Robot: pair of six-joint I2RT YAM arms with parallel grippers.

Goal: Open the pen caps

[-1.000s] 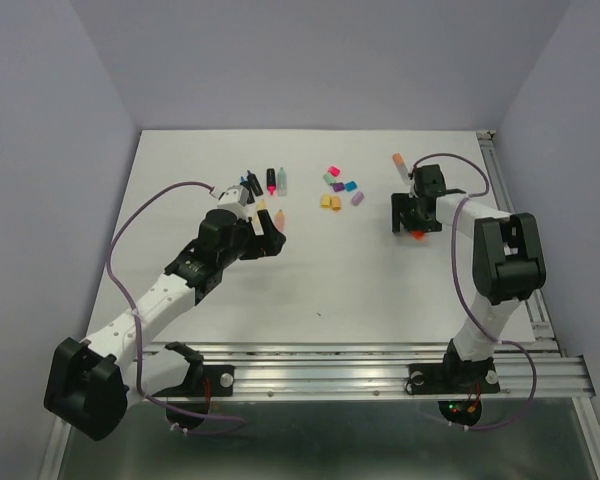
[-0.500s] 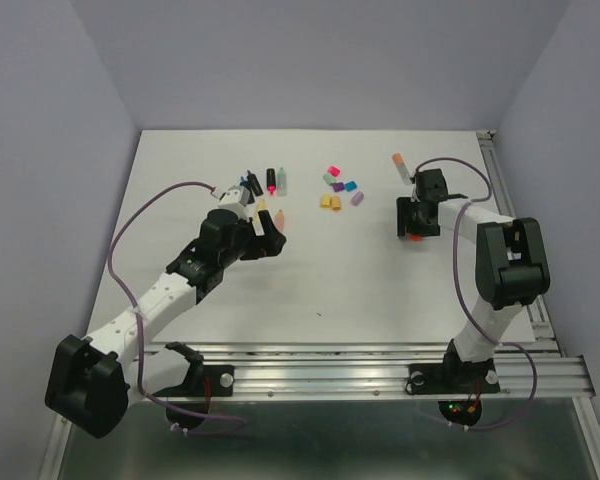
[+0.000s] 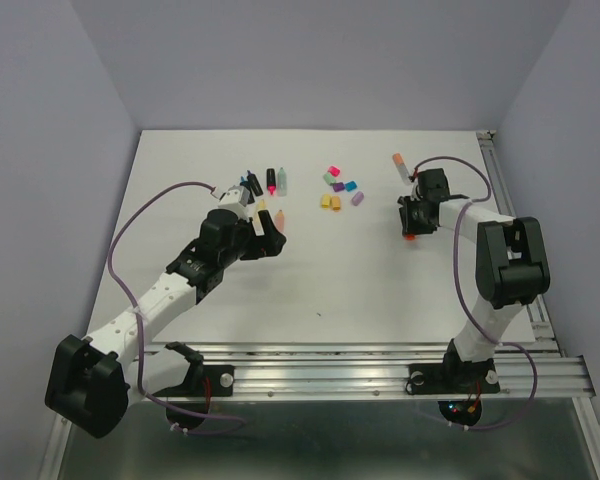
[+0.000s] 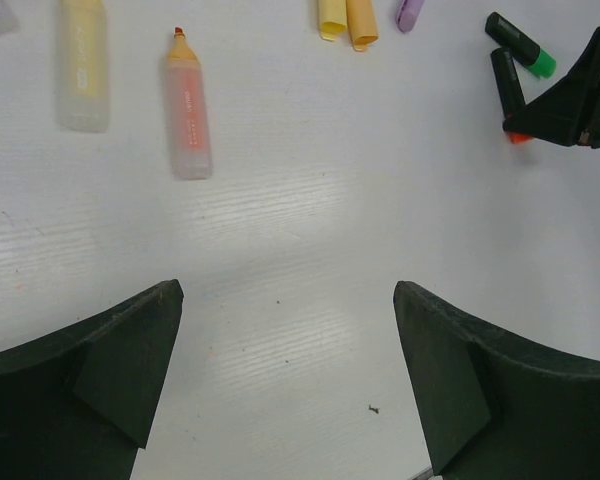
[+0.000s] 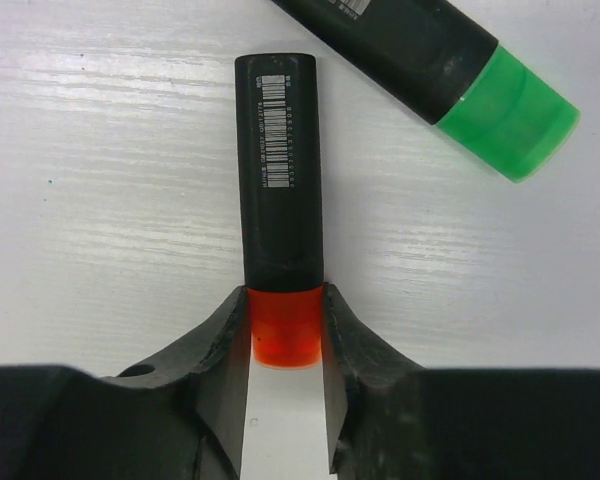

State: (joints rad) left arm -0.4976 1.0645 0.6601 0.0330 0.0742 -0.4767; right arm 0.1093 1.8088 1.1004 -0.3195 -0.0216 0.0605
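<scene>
The right gripper [image 5: 286,298] pinches the orange cap [image 5: 285,340] of a black pen [image 5: 279,170], whose barrel points to twelve o'clock (a green-capped pen [image 5: 450,70] lies at one o'clock). The left gripper [image 4: 286,300] hangs wide open, with a peach pen [image 4: 187,115] at eleven o'clock.

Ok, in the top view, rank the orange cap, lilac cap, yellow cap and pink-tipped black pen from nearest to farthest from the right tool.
1. orange cap, pinched between the fingers of the right tool.
2. lilac cap, right end of the loose caps.
3. yellow cap, left of the lilac one.
4. pink-tipped black pen, farthest left, among the pens.
</scene>
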